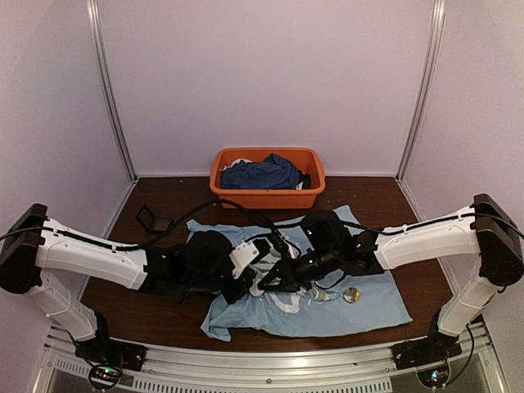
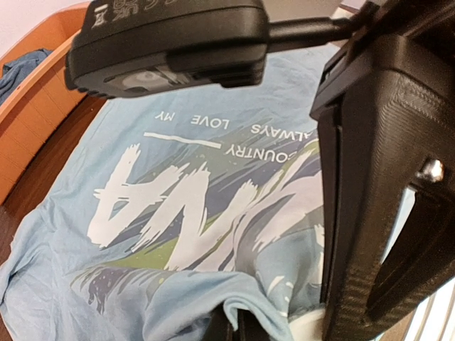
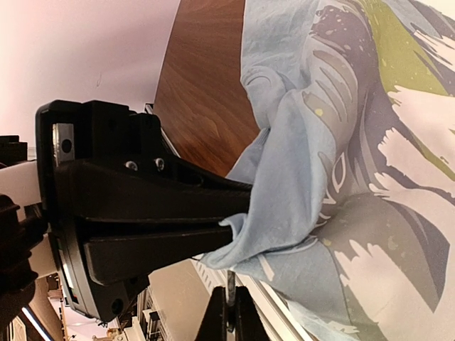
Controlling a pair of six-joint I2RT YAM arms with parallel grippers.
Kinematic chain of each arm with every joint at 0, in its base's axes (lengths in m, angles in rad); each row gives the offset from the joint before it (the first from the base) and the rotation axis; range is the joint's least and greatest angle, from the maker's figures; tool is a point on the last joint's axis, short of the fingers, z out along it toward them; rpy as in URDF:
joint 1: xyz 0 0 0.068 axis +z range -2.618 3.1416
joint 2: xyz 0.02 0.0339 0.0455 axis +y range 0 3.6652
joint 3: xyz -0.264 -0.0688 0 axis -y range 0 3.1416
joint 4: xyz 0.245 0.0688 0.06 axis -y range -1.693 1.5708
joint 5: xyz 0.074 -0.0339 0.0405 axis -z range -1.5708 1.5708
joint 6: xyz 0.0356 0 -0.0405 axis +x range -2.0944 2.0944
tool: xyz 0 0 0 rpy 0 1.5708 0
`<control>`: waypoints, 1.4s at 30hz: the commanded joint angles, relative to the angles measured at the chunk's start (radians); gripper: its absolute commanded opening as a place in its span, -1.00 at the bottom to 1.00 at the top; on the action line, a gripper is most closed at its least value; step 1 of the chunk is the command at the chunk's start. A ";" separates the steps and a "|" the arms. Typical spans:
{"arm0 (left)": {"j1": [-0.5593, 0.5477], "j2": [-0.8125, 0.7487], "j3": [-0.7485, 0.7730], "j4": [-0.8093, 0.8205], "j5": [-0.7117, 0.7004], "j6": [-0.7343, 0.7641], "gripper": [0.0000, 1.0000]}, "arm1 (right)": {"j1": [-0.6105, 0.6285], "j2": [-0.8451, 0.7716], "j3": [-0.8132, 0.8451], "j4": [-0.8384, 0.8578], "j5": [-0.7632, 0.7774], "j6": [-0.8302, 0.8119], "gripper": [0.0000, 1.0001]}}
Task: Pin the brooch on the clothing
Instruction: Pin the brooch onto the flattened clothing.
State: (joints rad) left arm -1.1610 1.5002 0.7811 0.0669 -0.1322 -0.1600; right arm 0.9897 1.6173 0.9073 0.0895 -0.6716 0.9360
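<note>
The clothing [image 1: 368,307], a light blue T-shirt with a white, green and yellow print, lies spread on the brown table. My left gripper [image 1: 266,282] is shut on a raised fold of it [image 2: 245,298], near the print's lower edge. The right gripper [image 1: 291,278] meets it from the right. In the right wrist view its jaws [image 3: 229,312] are shut on a thin grey metal piece seen edge-on, just below the same fold [image 3: 284,185]. The brooch [image 1: 351,295], a small round metallic disc, lies on the shirt to the right of both grippers.
An orange basin [image 1: 237,195] at the back holds a dark blue garment [image 1: 262,173]. A small black square case [image 1: 151,219] sits on the table at the back left. Black cables [image 1: 246,214] trail over the shirt's top. The metal front rail [image 1: 270,360] runs along the near edge.
</note>
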 commanded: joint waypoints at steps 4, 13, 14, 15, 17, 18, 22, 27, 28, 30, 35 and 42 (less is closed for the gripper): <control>-0.009 0.001 0.014 0.014 0.037 -0.013 -1.00 | -0.007 -0.024 0.021 0.065 0.023 -0.053 -1.00; 0.014 -0.168 -0.081 0.074 0.110 -0.035 0.59 | -0.043 -0.050 0.037 -0.111 0.054 -0.263 -1.00; 0.017 -0.185 -0.087 0.072 0.118 -0.034 0.66 | -0.048 -0.049 0.035 -0.112 0.045 -0.282 -1.00; 0.021 -0.201 -0.093 0.071 0.125 -0.035 0.72 | -0.051 -0.048 0.034 -0.117 0.038 -0.302 -1.00; 0.035 -0.230 -0.105 0.067 0.147 -0.038 0.81 | -0.056 -0.044 0.045 -0.142 0.026 -0.352 -1.00; 0.046 -0.244 -0.112 0.068 0.176 -0.037 0.89 | -0.058 -0.040 0.053 -0.159 0.018 -0.378 -1.00; 0.106 -0.278 -0.135 0.079 0.234 -0.040 0.95 | -0.062 -0.018 0.082 -0.198 -0.034 -0.471 -1.00; 0.144 -0.263 -0.123 0.086 0.235 -0.049 0.95 | -0.062 -0.009 0.099 -0.219 -0.057 -0.542 -1.00; 0.145 -0.259 -0.123 0.090 0.233 -0.048 0.95 | -0.062 -0.011 0.101 -0.226 -0.057 -0.557 -1.00; 0.151 -0.254 -0.124 0.099 0.240 -0.047 0.95 | -0.062 -0.014 0.107 -0.247 -0.063 -0.582 -1.00; 0.169 -0.241 -0.145 0.129 0.298 -0.017 0.95 | -0.062 -0.021 0.137 -0.306 -0.082 -0.641 -1.00; 0.231 -0.183 -0.157 0.205 0.446 0.045 0.96 | -0.062 -0.031 0.176 -0.366 -0.132 -0.718 -1.00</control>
State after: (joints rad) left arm -0.9630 1.2881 0.6384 0.1822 0.2012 -0.1677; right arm 0.9295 1.5955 1.0424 -0.2306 -0.7517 0.2932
